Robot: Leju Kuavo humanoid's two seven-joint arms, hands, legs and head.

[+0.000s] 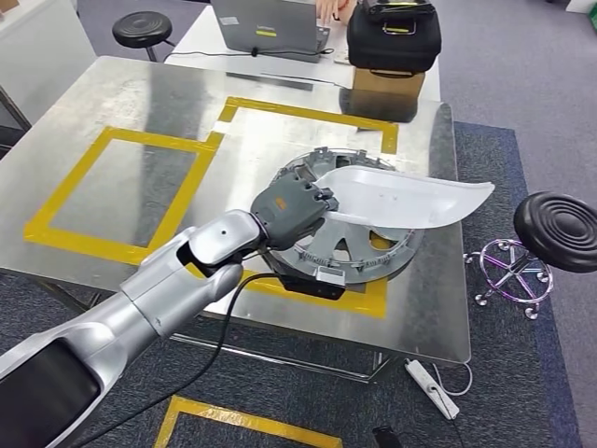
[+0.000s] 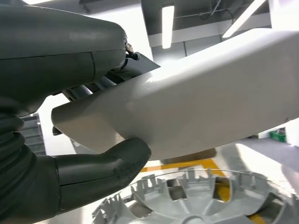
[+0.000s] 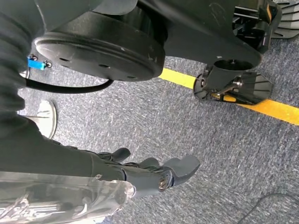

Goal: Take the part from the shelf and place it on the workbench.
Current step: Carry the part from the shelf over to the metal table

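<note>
Over the worktop: the left robot hand grips one end of a long white curved part, thumb under it and fingers above, holding it in the air above a round grey slotted disc that lies on the metal worktop.
Where the part is: off the shelf, not yet set down — its free end reaches out past the worktop's edge, toward a black stool.
Right robot hand: hangs low over grey carpet, fingers apart, holding nothing.
Risk — tipping: held at one end only, the long part could pivot or slip out of the grasp if lowered quickly.
Risk — bad landing: released here, it would likely land on the disc rather than bare worktop, then rock or slide.
Risk — overhang: the far end could tip off the edge toward the stool.
Marks: yellow tape outlines sit to the side.
</note>
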